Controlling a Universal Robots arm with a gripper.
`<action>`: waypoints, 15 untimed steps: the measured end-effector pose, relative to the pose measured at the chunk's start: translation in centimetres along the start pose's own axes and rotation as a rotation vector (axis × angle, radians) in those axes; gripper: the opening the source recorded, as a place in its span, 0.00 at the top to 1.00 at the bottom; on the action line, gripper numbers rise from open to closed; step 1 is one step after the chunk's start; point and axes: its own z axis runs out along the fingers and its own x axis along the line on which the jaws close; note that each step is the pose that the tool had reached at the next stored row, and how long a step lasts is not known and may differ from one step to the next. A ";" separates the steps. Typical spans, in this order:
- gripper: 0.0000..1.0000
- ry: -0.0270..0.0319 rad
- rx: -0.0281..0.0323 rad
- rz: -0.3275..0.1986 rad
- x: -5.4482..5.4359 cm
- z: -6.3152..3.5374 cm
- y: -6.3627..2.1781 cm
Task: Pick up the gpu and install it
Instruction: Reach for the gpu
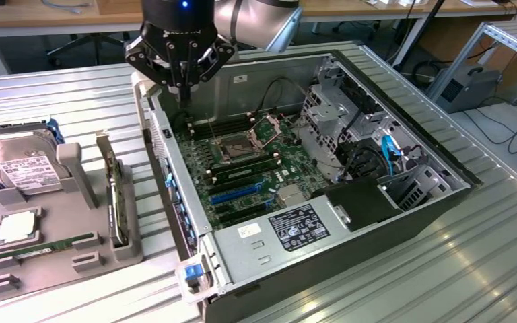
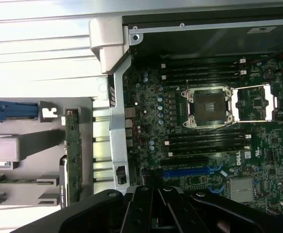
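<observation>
**STATUS: GRIPPER CLOSED AND EMPTY, CARD IN HOLDER**

1. Gripper. The gripper [image 1: 185,87] hangs with its fingers pointing straight down over the far corner of the open computer case [image 1: 375,249], just inside the case wall on the exterior view's left. The fingers are pressed together and hold nothing. In the wrist view the closed gripper [image 2: 153,191] sits above the motherboard [image 2: 151,121], near its blue slots.

2. Card. The gpu [image 1: 110,192] stands on its long edge in a narrow slot of the grey holder [image 1: 52,266]. The holder lies on the metal table [image 1: 61,94], just beside the case on the exterior view's left. The wrist view shows the gpu [image 2: 73,160] as a thin strip in that slot, parallel to the case wall and apart from the gripper.

3. Case interior. The motherboard [image 1: 240,168] lies flat in the case. Its processor socket [image 1: 240,145] is open, with the retaining frame swung up.

4. Other parts in the holder. A hard drive [image 1: 25,165] leans upright at the far end. A memory stick [image 1: 43,247] lies on its edge near the front.
</observation>
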 end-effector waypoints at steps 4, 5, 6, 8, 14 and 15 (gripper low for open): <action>0.89 0.0000 0.0000 0.000 0.1 0.00 -0.01; 0.89 0.0000 0.0000 0.000 0.2 0.00 -0.01; 0.89 0.0000 0.0000 0.000 0.2 0.00 -0.02; 0.89 -0.0001 -0.0001 0.000 0.3 0.00 -0.02; 0.89 0.0000 0.0000 0.000 0.5 -0.01 -0.04; 0.89 -0.0001 -0.0001 0.000 0.5 -0.01 -0.04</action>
